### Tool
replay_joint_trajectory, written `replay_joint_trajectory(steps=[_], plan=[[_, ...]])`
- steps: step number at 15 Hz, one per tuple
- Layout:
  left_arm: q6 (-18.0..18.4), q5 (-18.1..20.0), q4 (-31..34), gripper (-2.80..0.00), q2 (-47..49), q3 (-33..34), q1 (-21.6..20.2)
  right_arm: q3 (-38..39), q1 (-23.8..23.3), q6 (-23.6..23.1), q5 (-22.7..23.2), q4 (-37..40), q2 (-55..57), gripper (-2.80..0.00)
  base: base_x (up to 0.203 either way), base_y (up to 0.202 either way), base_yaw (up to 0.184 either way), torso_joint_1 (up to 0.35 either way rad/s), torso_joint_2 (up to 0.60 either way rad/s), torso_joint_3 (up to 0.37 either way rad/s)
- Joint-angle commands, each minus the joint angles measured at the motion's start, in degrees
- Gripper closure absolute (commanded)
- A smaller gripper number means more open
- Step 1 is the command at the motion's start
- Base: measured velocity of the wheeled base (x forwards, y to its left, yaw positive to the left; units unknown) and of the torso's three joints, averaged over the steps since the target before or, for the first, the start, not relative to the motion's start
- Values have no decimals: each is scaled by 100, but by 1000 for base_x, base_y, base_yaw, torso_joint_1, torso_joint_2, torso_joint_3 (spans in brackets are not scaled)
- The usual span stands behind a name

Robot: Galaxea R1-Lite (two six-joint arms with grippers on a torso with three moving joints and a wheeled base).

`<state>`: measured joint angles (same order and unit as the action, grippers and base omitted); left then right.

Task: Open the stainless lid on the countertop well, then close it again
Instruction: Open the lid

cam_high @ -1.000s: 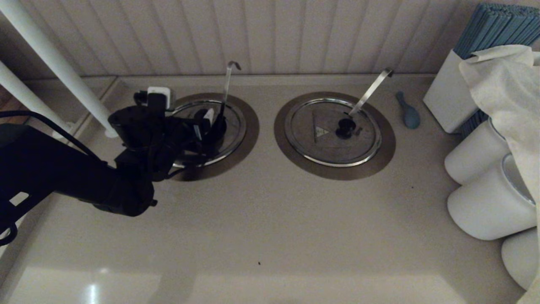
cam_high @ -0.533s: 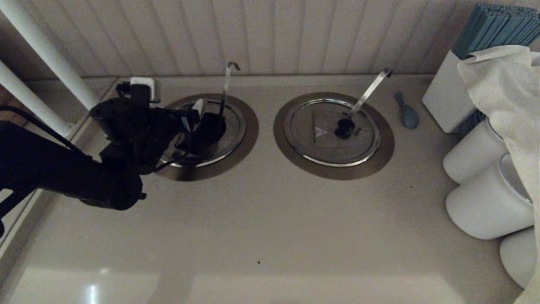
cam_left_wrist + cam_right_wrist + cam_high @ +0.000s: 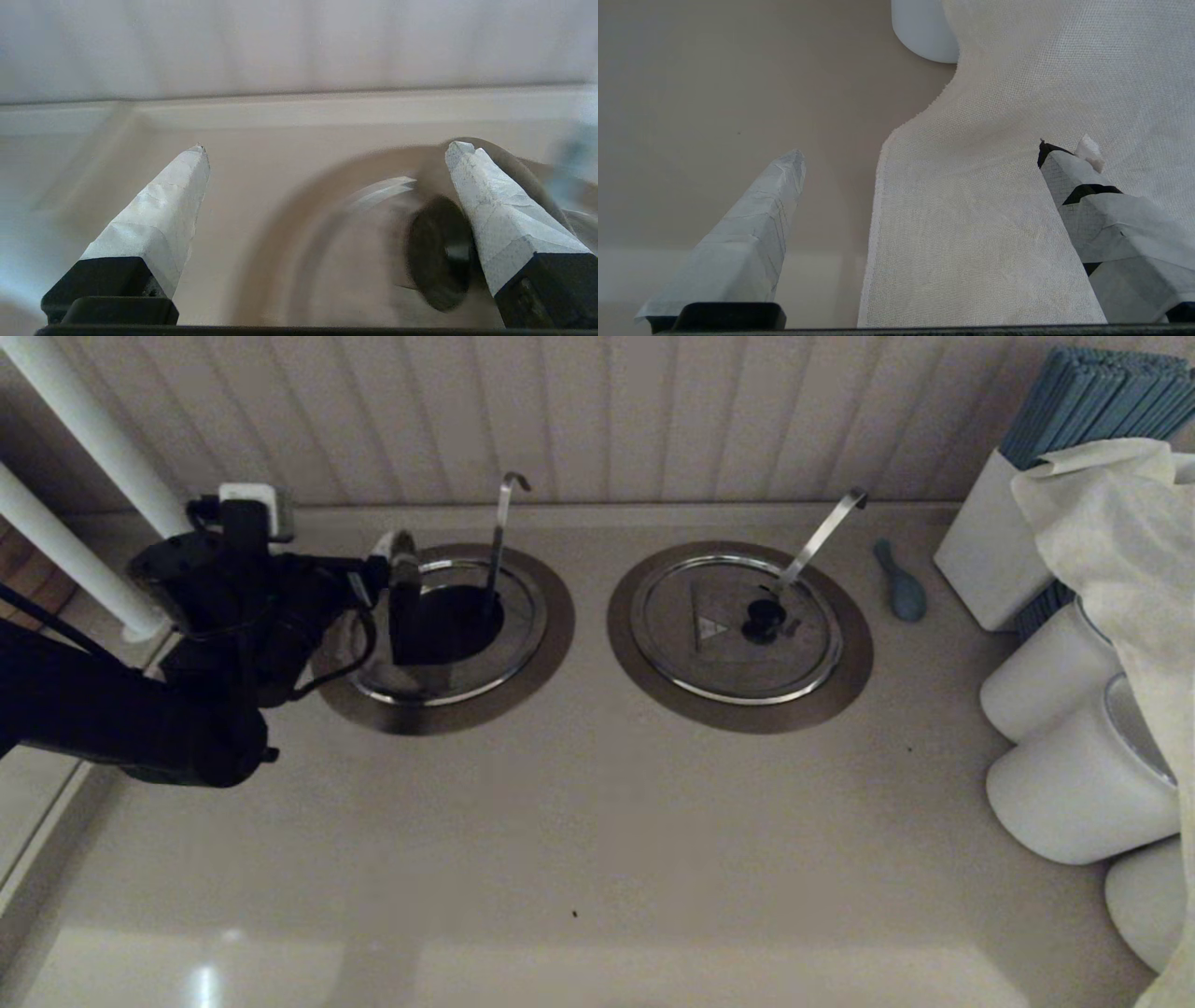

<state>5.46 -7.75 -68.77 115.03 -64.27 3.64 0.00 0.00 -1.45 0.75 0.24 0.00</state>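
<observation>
My left gripper [image 3: 397,555] hangs over the left edge of the round countertop well with the shiny chrome rim ring [image 3: 523,644] and its wide dull bronze-grey flange, fingers spread wide apart and holding nothing. The round grey steel lid with the black centre knob [image 3: 439,677] is tipped up on its edge, leaving the well uncovered. In my left wrist view the knob [image 3: 439,254] sits just beside the inner face of one taped finger [image 3: 495,210], the other finger [image 3: 154,219] standing well apart from it over bare counter. The thin hook-tipped steel ladle handle [image 3: 502,537] rises upright from the well, on its far side.

To the right, well apart, the twin steel lid with the broad flat strap handle [image 3: 738,625] is closed on its own well. The desk [image 3: 597,840] is smooth beige, backed by a pale ribbed wall panel [image 3: 597,411]. A small blue-grey object [image 3: 901,583] lies near the twin well, with white cylindrical containers [image 3: 1074,784] along the right edge. My right gripper [image 3: 920,196] is parked with fingers apart over a loose cream woven cloth [image 3: 994,210].
</observation>
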Motion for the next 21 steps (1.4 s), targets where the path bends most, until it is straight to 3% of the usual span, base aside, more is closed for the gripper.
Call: replay_joint_trajectory(steps=[1, 4, 10, 16, 21], plan=[[7, 75, -23, -280, -34, -6, -203, 0, 0, -4, 4, 2, 0, -280, 0, 0, 0, 0, 0, 0], [-2, 379, -23, -280, -146, -33, -606, 0, 0, -4, 4, 2, 3, -280, 0, 0, 0, 0, 0, 0], [-10, 396, -14, -280, -306, -203, -872, 0, 0, -4, 4, 2, 9, -280, 0, 0, 0, 0, 0, 0], [-20, 536, 143, -280, -485, -516, -1559, 0, 0, -4, 10, 2, 9, -280, 0, 0, 0, 0, 0, 0], [-290, 608, 548, -280, -765, -523, -1337, 0, 0, -4, 4, 2, 7, -280, 0, 0, 0, 0, 0, 0]])
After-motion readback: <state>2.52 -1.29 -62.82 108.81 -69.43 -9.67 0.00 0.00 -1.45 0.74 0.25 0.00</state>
